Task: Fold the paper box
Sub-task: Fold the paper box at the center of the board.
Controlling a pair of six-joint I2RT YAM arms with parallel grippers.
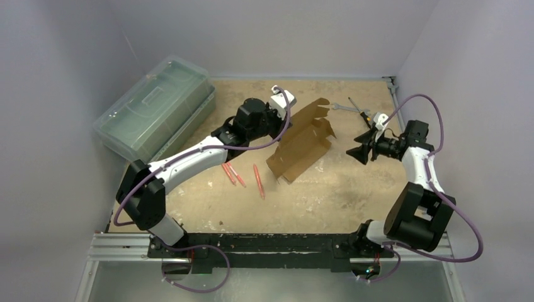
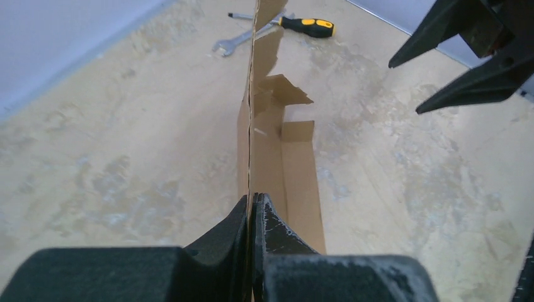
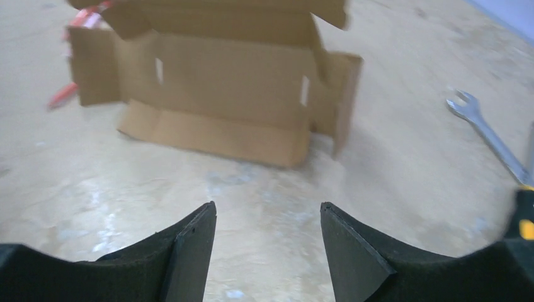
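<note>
1. Black fingers of the left pincer point(image 2: 250, 200) fill the bottom of the left wrist view. Its jaws are pressed together on the thin edge of a cardboard panel that stands upright between them.
2. That panel belongs to the paper box point(image 1: 302, 141), a plain brown die-cut piece that is only partly formed. It is held up near the middle of the counter point(image 1: 327, 189), between the two pincers.
3. In the right wrist view, one long strip of the box juts out above the counter and a taller wall rises behind it. That wall has two small slots, with flaps at its ends and along its top.
4. The right pincer point(image 3: 267, 206) faces this open side of the box from the right, well apart from it. Its jaws are spread wide with only bare counter between them, and it holds nothing.
5. Three slim red-orange sticks point(image 1: 234, 174) lie on the counter just beside the near left end of the box.
6. A silver wrench point(image 1: 343, 107) and a screwdriver point(image 2: 305, 25) with a yellow-and-black handle lie together beyond the box, toward the far right corner.
7. A large translucent green plastic case point(image 1: 154, 107) rests along the far left edge of the counter, well apart from the box.
</note>
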